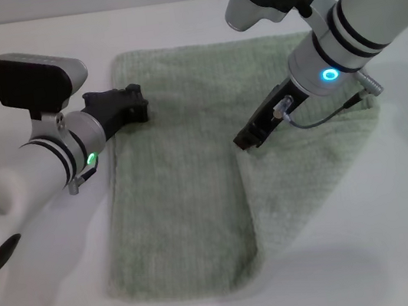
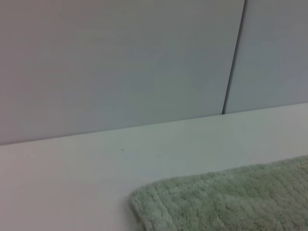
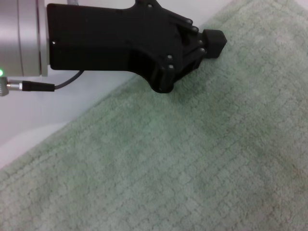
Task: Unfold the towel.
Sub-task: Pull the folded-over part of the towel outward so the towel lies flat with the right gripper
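Towel [image 1: 192, 178] flat on table [image 1: 41, 303], one fold left; right gripper [image 1: 252, 136] at the fold edge mid-towel, left gripper [image 1: 130, 102] at its far-left edge, grips unreadable; next, lift the flap outward.

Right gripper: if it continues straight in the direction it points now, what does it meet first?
Probably the towel. In the head view the right gripper points down and toward the robot's left, its tip at the folded layer's edge. Whether it already touches is unclear.
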